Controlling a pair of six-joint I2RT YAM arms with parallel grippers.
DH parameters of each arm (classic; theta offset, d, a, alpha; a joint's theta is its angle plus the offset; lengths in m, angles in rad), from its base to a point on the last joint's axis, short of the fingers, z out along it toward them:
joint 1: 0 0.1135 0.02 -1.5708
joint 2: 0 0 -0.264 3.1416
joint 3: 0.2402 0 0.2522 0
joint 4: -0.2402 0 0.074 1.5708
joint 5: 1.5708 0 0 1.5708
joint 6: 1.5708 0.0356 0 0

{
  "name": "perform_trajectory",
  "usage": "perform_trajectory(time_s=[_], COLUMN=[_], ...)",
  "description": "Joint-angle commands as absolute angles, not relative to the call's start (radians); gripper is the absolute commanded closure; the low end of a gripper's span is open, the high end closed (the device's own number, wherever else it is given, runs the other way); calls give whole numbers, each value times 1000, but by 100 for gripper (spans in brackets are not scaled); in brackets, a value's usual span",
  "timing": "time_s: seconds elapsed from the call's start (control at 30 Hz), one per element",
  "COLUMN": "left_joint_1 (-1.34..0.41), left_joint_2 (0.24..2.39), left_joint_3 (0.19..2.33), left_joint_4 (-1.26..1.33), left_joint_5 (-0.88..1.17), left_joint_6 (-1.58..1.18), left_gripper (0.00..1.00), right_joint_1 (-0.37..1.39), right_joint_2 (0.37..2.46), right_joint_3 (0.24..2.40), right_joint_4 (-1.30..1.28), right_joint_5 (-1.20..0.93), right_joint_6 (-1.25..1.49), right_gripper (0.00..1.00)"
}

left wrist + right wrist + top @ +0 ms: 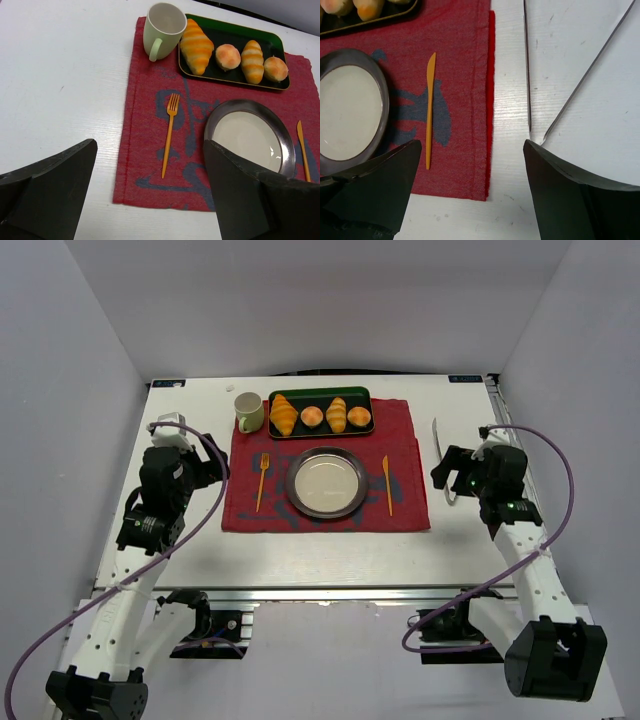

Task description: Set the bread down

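Note:
The bread (pixel 337 414) (pixel 252 61), a slim ridged golden roll, lies on the dark tray (pixel 320 392) (pixel 220 31) at the back of the red cloth, between two round buns. My left gripper (pixel 213 469) (pixel 150 200) hovers open and empty over the cloth's left edge, well short of the tray. On the other side, my right gripper (pixel 446 473) (pixel 472 195) is open too, holding nothing, above the cloth's right edge. The tray's corner (pixel 380 19) barely shows in the right wrist view.
A larger croissant (pixel 284 415) (pixel 196 46) and the buns (pixel 312 417) share the tray. A pale mug (pixel 249 412) (pixel 162 25) stands left of it. A metal plate (pixel 327 482) (pixel 247 137) (pixel 345 110) sits between an orange fork (pixel 262 480) (pixel 170 132) and knife (pixel 387 485) (pixel 430 110). Walls enclose the table.

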State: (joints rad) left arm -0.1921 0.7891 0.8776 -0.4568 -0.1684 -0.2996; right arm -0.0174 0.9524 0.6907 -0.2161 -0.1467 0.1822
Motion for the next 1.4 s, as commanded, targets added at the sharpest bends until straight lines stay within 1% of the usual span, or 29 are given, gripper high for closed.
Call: perform_trajectory(time_s=[0.0, 0.03, 0.07, 0.1, 0.17, 0.2, 0.37, 0.43, 0.5, 0.67, 0.83, 1.0, 1.37], left_joint_1=[-195, -195, -195, -193, -195, -195, -195, -195, -195, -195, -195, -195, -193], left_joint_2=[781, 784, 788, 793, 807, 813, 813, 813, 821, 876, 963, 980, 991], left_joint_3=[890, 891, 890, 891, 899, 907, 920, 917, 913, 911, 934, 928, 928], left_joint_4=[-454, -454, -454, -456, -472, -483, -505, -485, -457, -391, -377, -335, -314], left_joint_5=[-172, -176, -181, -187, -204, -209, -192, -204, -209, -183, -169, -100, -140], left_joint_6=[-295, -298, -302, -302, -287, -284, -281, -281, -288, -288, -287, -281, -267], left_gripper=[2, 2, 2, 2, 2, 2, 2, 2, 2, 2, 2, 2, 2], right_joint_1=[-14, -14, -14, -12, -12, -12, -12, -12, -12, -14, -15, -17, -17], right_joint_2=[914, 907, 890, 885, 881, 881, 956, 975, 1003, 1189, 1303, 1397, 1572], right_joint_3=[736, 717, 700, 689, 681, 683, 722, 729, 765, 867, 903, 926, 983], right_joint_4=[-145, -123, -92, -60, -22, -21, -32, -46, -112, -241, -258, -264, -299], right_joint_5=[-138, -181, -321, -348, -312, -248, -215, -140, -65, 47, 84, 109, 187], right_joint_6=[164, 155, 132, 92, 139, 155, 158, 190, 204, 198, 181, 166, 196], right_gripper=[11, 11, 11, 11, 11, 11, 11, 11, 11, 11, 11, 11, 11])
